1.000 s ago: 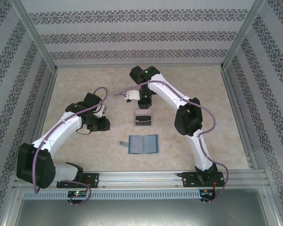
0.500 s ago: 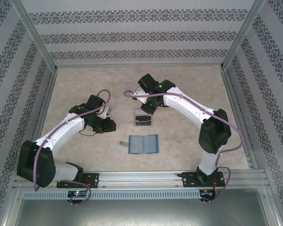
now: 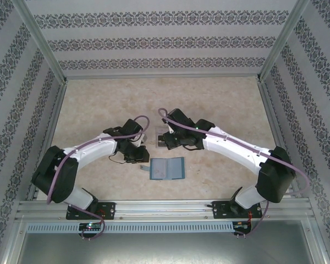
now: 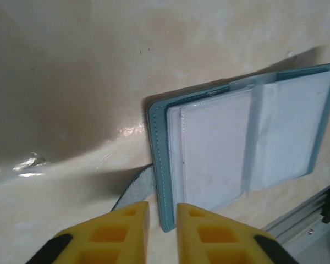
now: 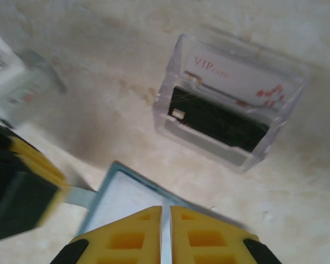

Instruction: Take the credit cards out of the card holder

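1. Clear plastic tray (image 5: pixel 206 146): small, box-shaped, see-through walls; stood upright on the table, towards its middle.
2. Table (image 3: pixel 99 104): beige, marbled, slightly glossy top.
3. Walls (image 3: pixel 165 41): three sides, pale paper with dark floral bands.
4. Metal posts (image 3: pixel 44 47): silver, slanted up at the back corners.
5. Rail (image 3: pixel 165 208): silver, ran along the table's near edge.
6. Slotted strip (image 3: pixel 165 226): pale, lay just in front of the rail.

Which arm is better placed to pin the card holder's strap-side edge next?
Left, probably. The left end effector sits right at the card holder's strap-side edge, beside the strap tab. The right end effector is behind the holder, over the clear tray.
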`<state>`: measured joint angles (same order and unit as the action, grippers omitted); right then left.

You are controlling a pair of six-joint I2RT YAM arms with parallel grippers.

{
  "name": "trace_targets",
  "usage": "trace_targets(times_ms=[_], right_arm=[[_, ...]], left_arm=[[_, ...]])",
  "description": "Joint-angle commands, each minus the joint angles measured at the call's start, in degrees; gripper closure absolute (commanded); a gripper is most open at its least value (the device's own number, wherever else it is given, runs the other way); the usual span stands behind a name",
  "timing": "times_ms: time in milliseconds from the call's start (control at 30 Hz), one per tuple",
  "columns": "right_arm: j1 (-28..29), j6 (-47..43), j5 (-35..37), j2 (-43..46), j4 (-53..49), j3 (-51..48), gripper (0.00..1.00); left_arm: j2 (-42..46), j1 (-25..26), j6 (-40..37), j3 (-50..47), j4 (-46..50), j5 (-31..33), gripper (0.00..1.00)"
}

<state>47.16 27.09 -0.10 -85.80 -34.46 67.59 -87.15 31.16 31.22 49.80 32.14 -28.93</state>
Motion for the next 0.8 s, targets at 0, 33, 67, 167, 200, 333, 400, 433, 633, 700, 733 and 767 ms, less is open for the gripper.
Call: trace_targets(times_ms=[0, 33, 67, 167, 200, 333, 400, 433, 633, 700, 733, 767], right_arm=[[0.3, 12.5, -3.5, 1.4, 3.2, -3.0, 0.86], [0.5, 13.6, -4.7, 1.6, 4.2, -3.9, 0.86], [0.7, 14.5, -5.3, 1.7, 4.9, -4.8, 0.86], [1.4, 16.8, -6.3, 1.2, 6.2, -6.8, 0.86], [1.6, 17.3, -6.7, 0.8, 6.5, -7.4, 0.86], [2.7, 19.1, -8.9, -2.1, 7.3, -8.3, 0.85], [3.4, 19.8, -9.6, -3.9, 7.8, -8.4, 0.83], [3.7, 20.1, -10.2, -4.9, 8.0, -8.1, 0.83], [6.0, 22.2, -12.9, -11.1, 10.3, -6.0, 0.81], [6.4, 22.7, -13.5, -12.8, 11.0, -5.5, 0.79], [6.6, 23.2, -14.0, -13.5, 11.7, -5.5, 0.79], [6.8, 23.6, -14.5, -14.1, 12.4, -5.6, 0.79]], left_arm=[[-1.7, 0.8, 0.5, -1.6, -2.2, 0.0, 0.82], [-2.0, 0.8, 0.4, -2.0, -2.1, -0.2, 0.83], [-2.3, 0.8, 0.1, -2.3, -2.1, -0.6, 0.83], [-2.7, 0.9, -0.6, -3.7, -2.3, -0.9, 0.84], [-3.0, 0.9, -0.9, -4.2, -2.3, -1.0, 0.84], [-4.2, 0.9, -1.8, -5.2, -2.1, -1.0, 0.85], [-4.7, 0.9, -2.0, -5.7, -2.1, -0.3, 0.85], [-5.0, 0.9, -2.0, -5.6, -1.9, 0.1, 0.85], [-5.8, 0.9, -1.6, -5.6, -2.8, 0.7, 0.85], [-5.6, 0.9, -1.4, -5.6, -3.1, 0.6, 0.86], [-5.6, 0.9, -1.3, -5.5, -3.2, 0.6, 0.86], [-5.6, 0.9, -1.3, -5.4, -3.2, 0.5, 0.86]])
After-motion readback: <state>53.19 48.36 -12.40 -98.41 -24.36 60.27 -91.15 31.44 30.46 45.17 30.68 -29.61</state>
